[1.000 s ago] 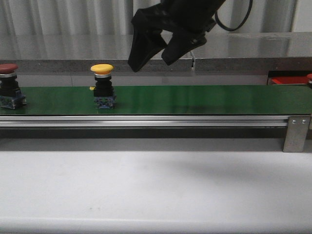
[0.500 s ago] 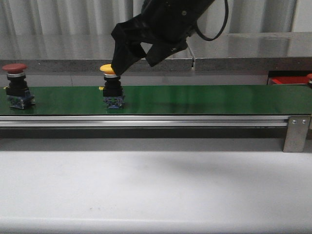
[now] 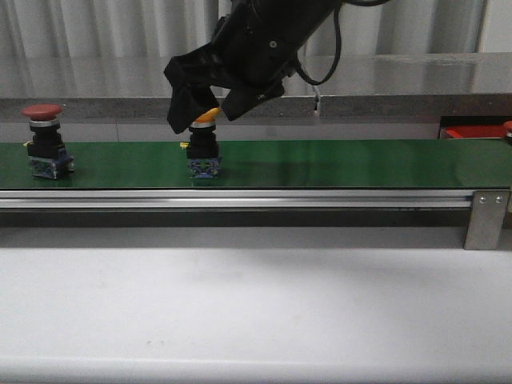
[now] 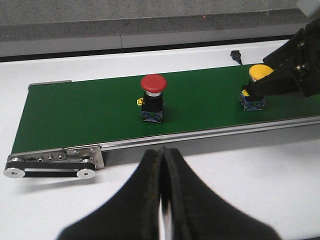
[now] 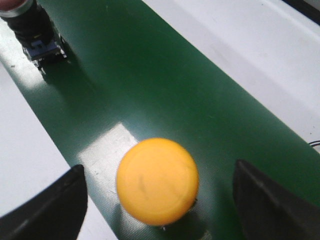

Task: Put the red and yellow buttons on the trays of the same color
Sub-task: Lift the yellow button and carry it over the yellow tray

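Yellow button [image 3: 205,117]: 1 unit, smooth domed cap on a black body with a blue base, upright mid-way along the matte green belt [image 3: 360,162]; the right gripper [image 3: 199,108] straddles its cap, fingers spread and not touching, seemingly lined up to grasp it. Red button [image 3: 42,111]: same build, well apart on the belt toward the left. Left gripper [image 4: 161,165]: fingers pressed together on nothing, idle; red tray [image 3: 474,132] only partly visible, far right.

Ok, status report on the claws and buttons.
Right claw open, straddling yellow button. Left claw shut, idle. Red button waiting on belt. Nothing blocking.
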You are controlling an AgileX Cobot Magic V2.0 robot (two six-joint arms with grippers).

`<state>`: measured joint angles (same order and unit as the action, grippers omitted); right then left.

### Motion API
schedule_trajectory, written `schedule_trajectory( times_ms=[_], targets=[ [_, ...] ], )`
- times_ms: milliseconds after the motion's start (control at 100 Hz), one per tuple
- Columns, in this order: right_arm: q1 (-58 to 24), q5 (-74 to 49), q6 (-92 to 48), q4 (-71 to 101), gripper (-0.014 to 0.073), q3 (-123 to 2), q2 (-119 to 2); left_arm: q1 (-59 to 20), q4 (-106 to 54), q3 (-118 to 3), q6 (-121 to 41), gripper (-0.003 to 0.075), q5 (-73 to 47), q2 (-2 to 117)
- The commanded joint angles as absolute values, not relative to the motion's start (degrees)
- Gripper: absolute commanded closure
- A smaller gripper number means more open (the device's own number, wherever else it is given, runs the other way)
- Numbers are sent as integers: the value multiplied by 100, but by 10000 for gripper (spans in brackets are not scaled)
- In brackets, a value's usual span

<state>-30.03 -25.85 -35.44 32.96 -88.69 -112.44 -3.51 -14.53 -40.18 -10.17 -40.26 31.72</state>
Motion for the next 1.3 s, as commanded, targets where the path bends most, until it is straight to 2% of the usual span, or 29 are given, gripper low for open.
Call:
schedule_trajectory(
  times_ms=[0,150,270,450,810,1090,1290],
  targets=[
    [-3015,-2422,-3559,3425,91,-9100,-10954,-388,-1571,-4162,-1013,741,-3643,3184],
    [-3015,-2447,-3520,3425,321,-9100,-10954,-388,-1571,-4162,-1013,741,-3643,3184],
    [-3015,-2447,-3514,3425,412,-9100,-10928,-388,-1571,-4162,-1013,741,-3643,3184],
    [-3015,-2487,-3140,3271,416,-9066,-10718,-388,-1571,-4162,-1013,741,-3643,3184],
    [-2814,-2524,-1036,1629,420,-8550,-9640,-388,-1571,-4162,-1013,741,-3643,3184],
    [-2001,-2811,-318,740,420,-7854,-8676,-388,-1571,-4162,-1013,741,-3643,3184],
    [-1030,-3065,-296,625,420,-7317,-7902,-388,-1571,-4162,-1013,741,-3643,3184]
  ],
)
